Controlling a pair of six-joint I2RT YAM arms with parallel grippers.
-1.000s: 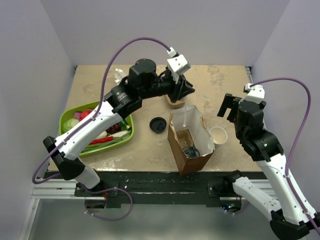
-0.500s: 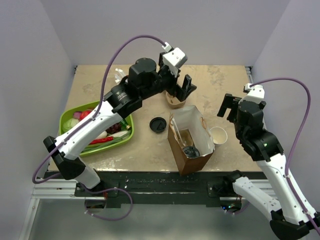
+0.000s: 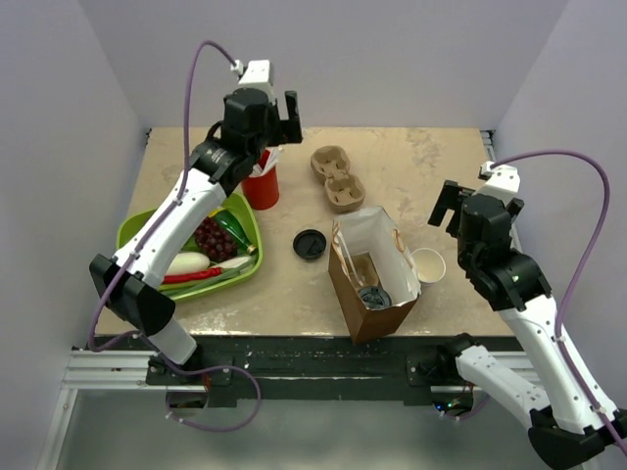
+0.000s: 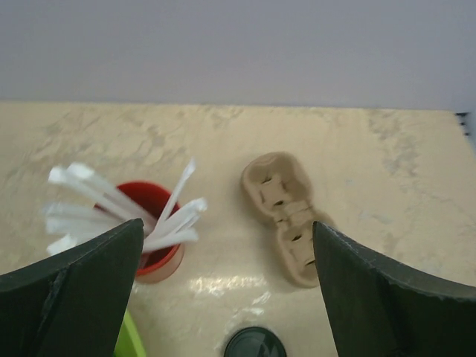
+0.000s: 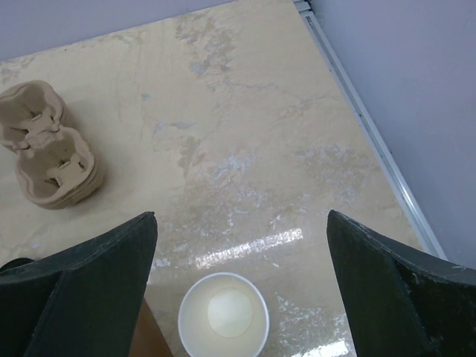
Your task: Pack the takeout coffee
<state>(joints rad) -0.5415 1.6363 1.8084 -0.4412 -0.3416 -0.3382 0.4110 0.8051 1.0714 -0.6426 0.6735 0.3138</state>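
In the view from above, the left arm has swung away from the brown paper bag with a white inside. A second ago it hung over the open mouth of the bag with a thin white straw pinched. Then the left jaws spread, and the straw now leans inside the bag against its left wall. The arm now stands at the far left of the counter, above the red plastic cup of white wrapped straws. The takeout coffee is low in the bag, where only its round black lid shows. The right arm has not moved, and the right jaws are spread with nothing in them.

In the left wrist view, the jaws stand wide apart and empty. The red cup is below them on the left, the brown moulded cardboard cup carrier is on the right, and the loose black plastic lid is at the near edge. The bag is not in this view.

In the right wrist view, the jaws are wide apart as well. The lidless white paper cup stands on the counter below them, untouched.

I judge that the packing is nearly done, because the coffee and a straw are both in the bag. What remains, if anything, is small — perhaps only closing the bag.
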